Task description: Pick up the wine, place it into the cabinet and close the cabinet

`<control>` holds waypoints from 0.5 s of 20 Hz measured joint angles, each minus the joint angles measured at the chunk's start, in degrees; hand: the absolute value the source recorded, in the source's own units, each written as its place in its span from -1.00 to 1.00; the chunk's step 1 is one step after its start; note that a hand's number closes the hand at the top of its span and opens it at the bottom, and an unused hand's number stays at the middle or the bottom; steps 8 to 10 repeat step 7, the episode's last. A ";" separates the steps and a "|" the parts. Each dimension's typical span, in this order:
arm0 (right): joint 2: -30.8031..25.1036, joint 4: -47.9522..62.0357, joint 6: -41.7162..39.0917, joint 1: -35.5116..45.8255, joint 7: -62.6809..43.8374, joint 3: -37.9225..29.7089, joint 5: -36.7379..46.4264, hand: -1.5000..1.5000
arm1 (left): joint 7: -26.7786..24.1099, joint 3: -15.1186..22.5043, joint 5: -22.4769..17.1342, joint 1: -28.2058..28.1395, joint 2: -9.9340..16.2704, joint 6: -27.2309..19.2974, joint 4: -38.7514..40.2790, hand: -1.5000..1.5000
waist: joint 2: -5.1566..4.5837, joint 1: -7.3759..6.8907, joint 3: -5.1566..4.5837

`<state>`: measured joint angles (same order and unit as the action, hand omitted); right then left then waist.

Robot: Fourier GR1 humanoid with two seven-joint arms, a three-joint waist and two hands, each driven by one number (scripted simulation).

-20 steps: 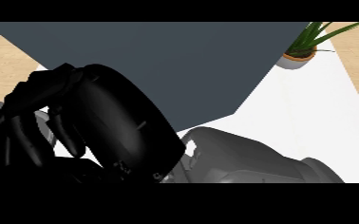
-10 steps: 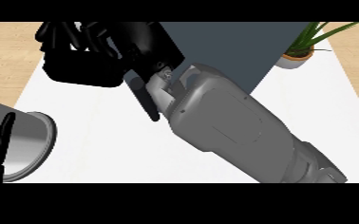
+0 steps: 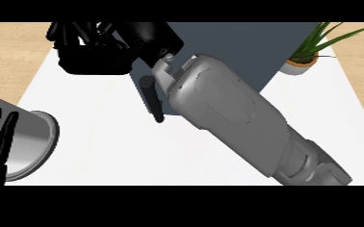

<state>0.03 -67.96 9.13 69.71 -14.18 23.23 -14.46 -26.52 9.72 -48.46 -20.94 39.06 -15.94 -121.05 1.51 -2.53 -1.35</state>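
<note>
No wine bottle shows anywhere, perhaps hidden under the right hand, whose dark fingers curl at the grey cabinet edge on I can't tell what, so placing and closing look undone; the left hand barely shows beside a metal pot.

A second earlier the right hand had filled the lower left of the view, hiding most of the bench. It then swung up to the upper left, its forearm stretching diagonally across. That uncovered the white bench and a metal pot at the left edge.
</note>
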 measured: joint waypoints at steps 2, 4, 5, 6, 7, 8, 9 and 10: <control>-0.01 1.63 -0.99 0.80 1.44 0.00 0.08 1.00 | 0.11 -0.09 0.01 0.36 -0.21 0.06 0.19 -1.00 | 0.04 -0.24 -0.32; -0.01 3.26 -1.27 1.50 3.44 0.65 1.13 1.00 | -0.01 -0.04 0.21 0.40 -0.37 0.36 0.61 -1.00 | 0.14 -0.50 -0.55; -0.02 3.95 -1.67 1.80 4.13 0.70 1.32 1.00 | 0.09 -0.10 0.13 0.54 -0.37 0.53 0.67 -1.00 | 0.16 -0.55 -0.66; -0.01 4.74 -1.95 2.26 4.87 0.93 1.63 1.00 | 0.29 -0.02 0.19 0.86 -0.34 0.52 0.55 -1.00 | 0.15 -0.60 -0.73; 0.00 5.40 -1.96 2.63 5.36 1.20 1.95 1.00 | 0.41 0.05 0.14 1.00 -0.47 0.49 0.47 -1.00 | 0.17 -0.62 -0.76; 0.00 5.40 -1.96 2.63 5.36 1.20 1.95 1.00 | 0.41 0.05 0.14 1.00 -0.47 0.49 0.47 -1.00 | 0.17 -0.62 -0.76; 0.00 5.40 -1.96 2.63 5.36 1.20 1.95 1.00 | 0.41 0.05 0.14 1.00 -0.47 0.49 0.47 -1.00 | 0.17 -0.62 -0.76; 0.00 5.40 -1.96 2.63 5.36 1.20 1.95 1.00 | 0.41 0.05 0.14 1.00 -0.47 0.49 0.47 -1.00 | 0.17 -0.62 -0.76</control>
